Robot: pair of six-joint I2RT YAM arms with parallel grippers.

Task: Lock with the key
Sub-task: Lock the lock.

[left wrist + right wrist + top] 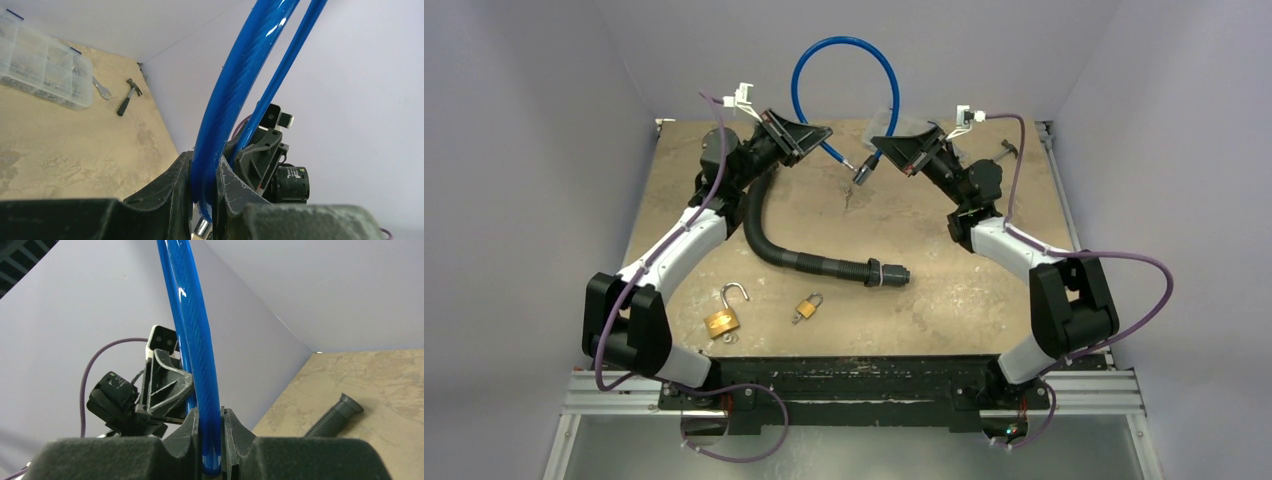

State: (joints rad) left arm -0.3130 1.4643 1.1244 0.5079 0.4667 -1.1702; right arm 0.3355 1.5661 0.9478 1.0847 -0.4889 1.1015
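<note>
The left claw [205, 175] is clenched on the blue cable [235, 85], both fingers pressed flat against its sheath just above the bare metal pin [849, 164] at that end. The right claw [210, 425] is likewise clamped on the cable's other run, just above the dark head [864, 172].

Each claw seems to grip close to an end so that the short free length stays stiff and can be aimed. The rest of the cable is left to spring up between them as a tall loop, well off the counter [944, 290].

In the top view the pin slants down and towards the right arm, and the head slants down and towards the left arm. The pin's tip meets the side of the head, crosswise and not in line. My guess is that the pin must be lined up and pushed into the head before any key is turned.

No key shows at the head. Near the arm bases lie an open padlock [723, 318] and a small padlock [808, 306]; whether either carries a key is too small to tell. A black hose [804, 255] curves between them and the claws.
</note>
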